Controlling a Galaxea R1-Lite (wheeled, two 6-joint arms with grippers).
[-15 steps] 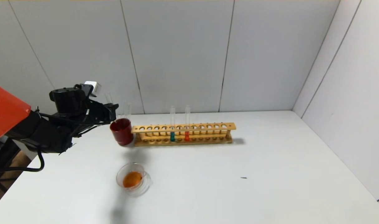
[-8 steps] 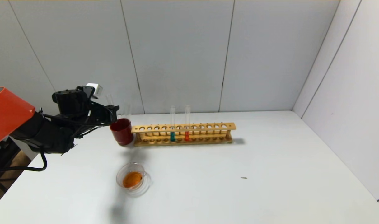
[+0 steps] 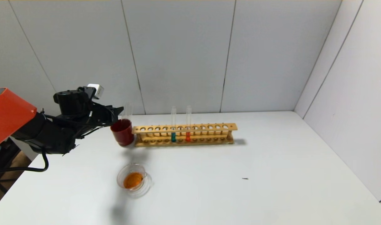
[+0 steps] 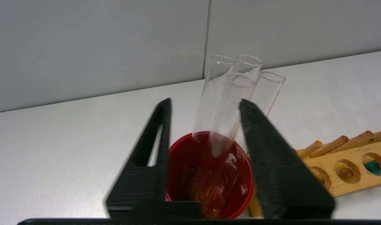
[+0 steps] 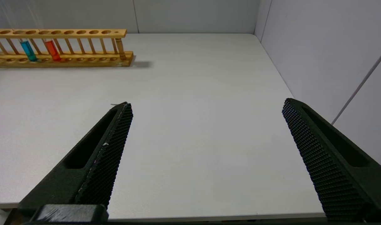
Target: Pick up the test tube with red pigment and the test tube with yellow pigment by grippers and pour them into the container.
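Left hand (image 4: 204, 106) spread above red cup (image 4: 209, 175)

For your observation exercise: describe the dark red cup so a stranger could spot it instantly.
Find the long wooden test tube rack at the back of the white table. The dark red cup stands against its left end, holding empty glass tubes; unlike the clear glass dish nearer the front, it is opaque.

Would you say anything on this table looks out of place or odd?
Only a small dark speck lying alone on the white table. The empty tubes lean in the red cup, with the open left gripper around them.
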